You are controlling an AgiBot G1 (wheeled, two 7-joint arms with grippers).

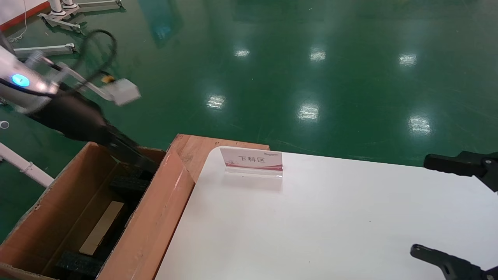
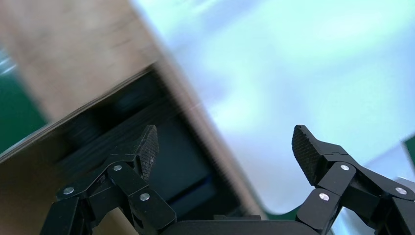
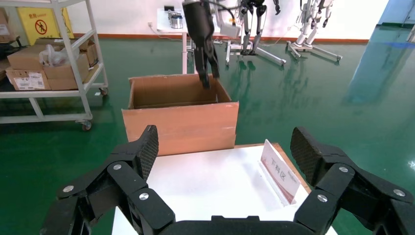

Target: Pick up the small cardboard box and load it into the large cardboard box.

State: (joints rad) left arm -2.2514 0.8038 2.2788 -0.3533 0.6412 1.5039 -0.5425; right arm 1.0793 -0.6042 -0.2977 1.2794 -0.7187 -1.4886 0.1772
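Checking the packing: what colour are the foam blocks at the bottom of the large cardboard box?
Black foam blocks in the large cardboard box, clearest in the head view.

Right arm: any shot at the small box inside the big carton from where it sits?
Probably not. The right gripper hangs open over the table's right side; the small box lies deep in the carton, behind its tall wall, with the left gripper above.
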